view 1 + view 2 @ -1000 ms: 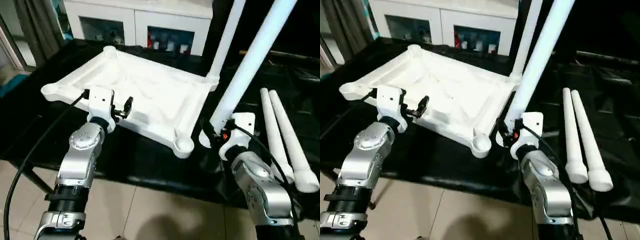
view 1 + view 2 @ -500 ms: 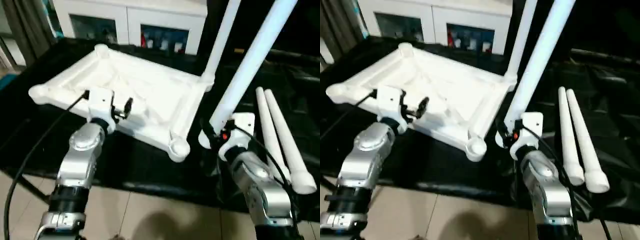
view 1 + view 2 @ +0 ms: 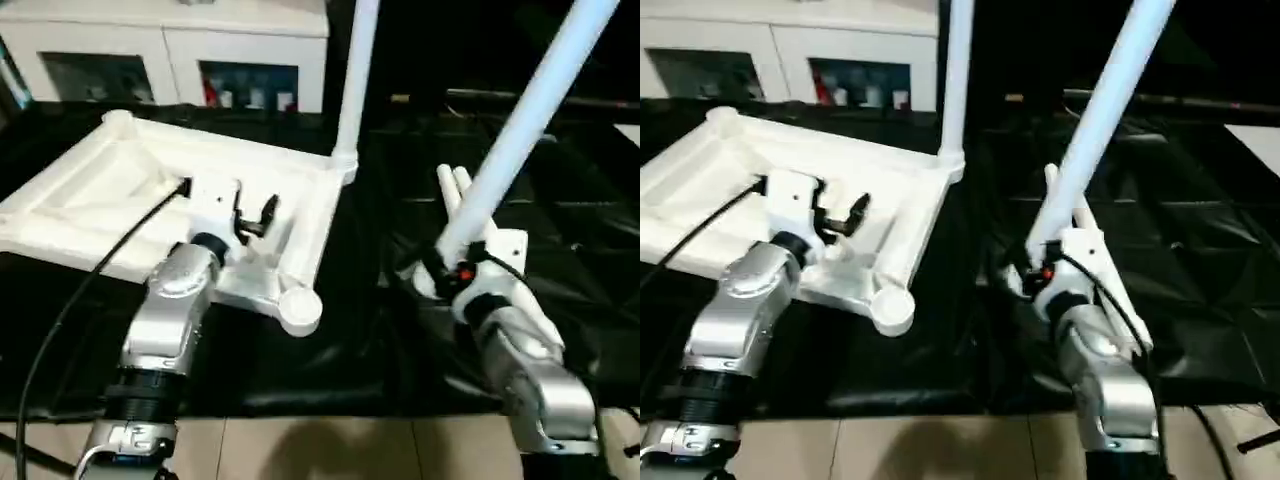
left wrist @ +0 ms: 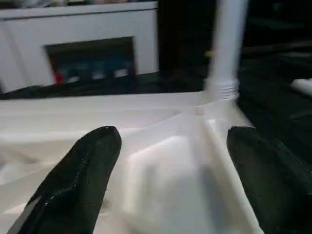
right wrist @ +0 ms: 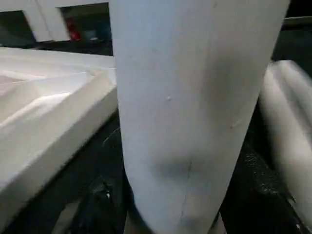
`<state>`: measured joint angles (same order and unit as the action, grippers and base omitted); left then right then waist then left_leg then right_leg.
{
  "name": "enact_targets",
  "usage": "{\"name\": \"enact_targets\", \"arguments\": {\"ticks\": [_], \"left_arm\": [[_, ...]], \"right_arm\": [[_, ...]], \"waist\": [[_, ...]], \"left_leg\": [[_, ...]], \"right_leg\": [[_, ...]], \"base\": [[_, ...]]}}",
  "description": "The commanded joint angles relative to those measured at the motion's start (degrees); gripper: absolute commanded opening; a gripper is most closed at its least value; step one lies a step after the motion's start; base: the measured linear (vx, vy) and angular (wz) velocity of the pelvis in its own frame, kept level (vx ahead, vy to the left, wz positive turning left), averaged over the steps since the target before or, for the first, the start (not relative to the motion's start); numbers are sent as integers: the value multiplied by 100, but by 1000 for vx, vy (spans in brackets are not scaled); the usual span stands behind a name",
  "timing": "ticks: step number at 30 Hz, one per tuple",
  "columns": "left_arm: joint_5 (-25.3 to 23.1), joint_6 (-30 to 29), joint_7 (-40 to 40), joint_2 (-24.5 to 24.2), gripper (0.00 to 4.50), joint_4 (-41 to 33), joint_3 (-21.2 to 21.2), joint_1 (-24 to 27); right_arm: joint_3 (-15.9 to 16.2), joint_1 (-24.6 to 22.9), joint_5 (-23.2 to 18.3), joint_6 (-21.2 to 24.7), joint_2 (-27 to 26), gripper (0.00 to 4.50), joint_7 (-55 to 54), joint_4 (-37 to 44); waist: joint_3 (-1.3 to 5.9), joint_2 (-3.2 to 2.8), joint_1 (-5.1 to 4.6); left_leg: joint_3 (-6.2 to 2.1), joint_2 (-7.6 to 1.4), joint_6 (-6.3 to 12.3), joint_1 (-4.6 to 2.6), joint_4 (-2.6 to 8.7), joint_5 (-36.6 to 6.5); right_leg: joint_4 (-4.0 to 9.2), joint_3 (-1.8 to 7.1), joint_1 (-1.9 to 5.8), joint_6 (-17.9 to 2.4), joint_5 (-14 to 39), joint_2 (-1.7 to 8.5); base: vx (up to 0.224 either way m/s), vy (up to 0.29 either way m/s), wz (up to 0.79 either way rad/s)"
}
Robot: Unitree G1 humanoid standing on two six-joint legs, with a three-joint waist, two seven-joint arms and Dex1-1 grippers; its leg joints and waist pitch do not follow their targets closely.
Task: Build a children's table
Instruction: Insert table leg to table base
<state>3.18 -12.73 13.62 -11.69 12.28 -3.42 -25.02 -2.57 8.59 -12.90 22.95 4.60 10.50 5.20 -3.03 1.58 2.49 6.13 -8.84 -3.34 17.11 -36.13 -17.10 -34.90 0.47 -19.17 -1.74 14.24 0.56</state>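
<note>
The children's table top [image 3: 110, 190] lies upside down on the black cloth, ribbed side up. One white leg [image 3: 357, 80] stands upright in its far right corner socket. My left gripper [image 3: 252, 214] hovers open just over the top's right part, its black fingers [image 4: 87, 165] spread above the ribs with nothing between them. My right gripper [image 3: 442, 272] is shut on the lower end of another white leg [image 3: 520, 110], which slants up and to the right. That end hangs to the right of the empty near corner socket [image 3: 300, 310], apart from it.
Two more white legs [image 3: 450, 185] lie on the black cloth [image 3: 400, 330] behind the held leg. A white cabinet [image 3: 160, 45] stands beyond the work table. The cloth's front edge runs just below my forearms, with tiled floor [image 3: 330, 450] under it.
The whole picture has swung, so the camera moved. Against the table top, both grippers now stand further right, and the held leg's end is further from the near socket. Neither grip has changed.
</note>
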Motion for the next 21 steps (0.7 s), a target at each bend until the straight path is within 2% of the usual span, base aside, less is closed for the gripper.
{"name": "enact_targets", "arguments": {"ticks": [1, 2, 3, 4, 5, 6, 7, 8, 9, 10, 11, 12, 13, 14, 15, 16, 17, 18, 19, 20, 21], "left_arm": [[7, -71, -4, -4, 407, -34, -20, 18], [4, -73, -10, -12, 407, -52, -27, 33], [-3, -80, -25, -22, 407, -70, -35, 49], [-20, -85, -52, -44, 407, -82, -41, 68], [-32, -86, -68, -74, 407, -95, -43, 87], [-32, -96, -81, -103, 407, -113, -53, 108], [-21, -78, -76, -141, 407, -128, -75, 134], [20, 28, -27, -165, 407, -143, -104, 164], [28, 65, -6, -166, 407, -147, -116, 171], [26, 110, 79, -225, 407, -113, -110, 155], [13, 154, 221, -329, 407, -52, -85, 124], [13, 158, 228, -333, 407, -48, -84, 122], [22, 244, 361, -411, 407, 9, -72, 98], [98, 298, 676, -526, 407, 90, -37, 59], [120, 322, 791, -568, 407, 117, -20, 47], [149, 351, 940, -620, 407, 148, 4, 33], [197, 305, 1327, -849, 407, 262, 84, -21], [172, 371, 1500, -1005, 407, 373, 119, -85], [162, 412, 1626, -1110, 407, 445, 142, -129], [262, 372, 1970, -1249, 407, 479, 174, -179], [330, 351, 2188, -1321, 407, 470, 202, -193]], "right_arm": [[42, 57, -24, -18, 48, 193, 57, 41], [51, 62, -36, -15, 49, 193, 80, 42], [56, 69, -47, -8, 50, 193, 105, 42], [49, 78, -68, -3, 40, 193, 128, 35], [46, 86, -61, -4, 40, 193, 141, 28], [53, 96, -45, -10, 50, 193, 159, 14], [68, 107, -42, -24, 68, 193, 208, -8], [81, 116, -54, -36, 87, 193, 270, -32], [90, 116, -66, -42, 95, 193, 280, -38], [109, 132, -78, -56, 124, 193, 327, -52], [141, 158, -89, -76, 174, 193, 400, -69], [141, 159, -89, -77, 177, 193, 403, -69], [155, 178, -92, -97, 215, 193, 463, -73], [147, 203, -123, -96, 262, 193, 539, -73], [142, 211, -142, -90, 277, 193, 568, -73], [131, 219, -169, -79, 292, 193, 604, -73], [135, 234, -198, -99, 373, 193, 752, -66], [135, 236, -227, -103, 446, 193, 874, -55], [134, 237, -248, -105, 498, 193, 961, -48], [132, 232, -279, -113, 588, 193, 1107, -42], [126, 230, -299, -117, 631, 193, 1185, -42]], "waist": [[448, -184, -292], [428, -84, -292], [418, -26, -279], [420, 188, -104], [428, 284, 178], [449, 273, 271], [421, 220, 334], [405, 75, 331], [458, -41, 295], [553, -218, 139], [605, -274, 47], [648, -214, 78], [566, -137, 164], [492, 75, 231], [450, 164, 252], [407, 135, 335], [395, 70, 336], [373, 34, 338], [343, 27, 283], [327, 8, 240], [308, 26, 219]], "left_leg": [[-594, -699, 1803, -823, 576, 1790], [-624, -803, 2351, -870, 540, 1531], [-520, -638, 2430, -782, 462, 1486], [43, 188, 2184, -83, 132, 1144], [66, 277, 1699, 491, -351, 426], [8, 200, 1314, 668, -537, 348], [-103, 23, 638, 874, -518, 687], [-139, -103, 371, 863, -56, 1566], [-114, -152, 398, 697, 200, 2186], [-452, -485, 1039, 186, 111, 4131], [-894, -899, 1628, -426, -32, 6689], [-968, -947, 1664, -501, -147, 7722], [-789, -616, 1401, -240, -146, 7773], [-362, -87, 1020, 151, -83, 5766], [-209, 42, 962, 255, -2, 4659], [-88, 22, 713, 362, 185, 2637], [-46, -68, 402, 373, 353, 1344], [-31, -108, 262, 338, 422, 855], [7, -152, 64, 322, 531, 78], [31, -209, -119, 327, 606, -446], [43, -227, -188, 331, 636, -699]], "right_leg": [[-274, -266, -474, -949, 59, 351], [-286, -243, -567, -714, 129, 591], [-184, -196, -493, -755, -126, 667], [114, 167, 301, -1066, -811, 744], [475, 709, 892, -1849, -536, 1180], [453, 824, 1036, -2154, -826, 1287], [288, 728, 1011, -2440, -2258, 1192], [-27, 296, 850, -2153, -3777, 854], [-201, 30, 713, -1776, -4035, 580], [-602, -294, 153, -921, -3235, 195], [-533, -139, -513, -104, -1150, 505], [-446, -16, -599, 239, -1149, 670], [-229, 92, -578, 491, -1549, 707], [38, 87, -326, 319, -1976, 615], [43, 78, -216, 195, -1953, 621], [145, 107, -70, -3, -1321, 732], [179, 88, 13, -257, -622, 757], [209, 61, -4, -381, -282, 736], [246, 31, -19, -520, 182, 690], [268, 2, -21, -593, 554, 684], [286, -4, -34, -597, 773, 681]], "base": [[164, -31, 10], [118, -19, 10], [123, -12, 15], [123, -12, 15], [132, 12, 22], [68, 12, 12], [116, 23, 18], [0, 0, 0], [0, 0, 0], [-55, -3, -8], [0, 0, 0], [-77, 36, -7], [-77, 36, -7], [-155, 73, 2], [-73, 32, 6], [-116, 10, 9], [-94, -48, 5], [-94, -48, 5], [-103, -57, 2], [-100, -46, -1], [-140, -60, -2]]}}
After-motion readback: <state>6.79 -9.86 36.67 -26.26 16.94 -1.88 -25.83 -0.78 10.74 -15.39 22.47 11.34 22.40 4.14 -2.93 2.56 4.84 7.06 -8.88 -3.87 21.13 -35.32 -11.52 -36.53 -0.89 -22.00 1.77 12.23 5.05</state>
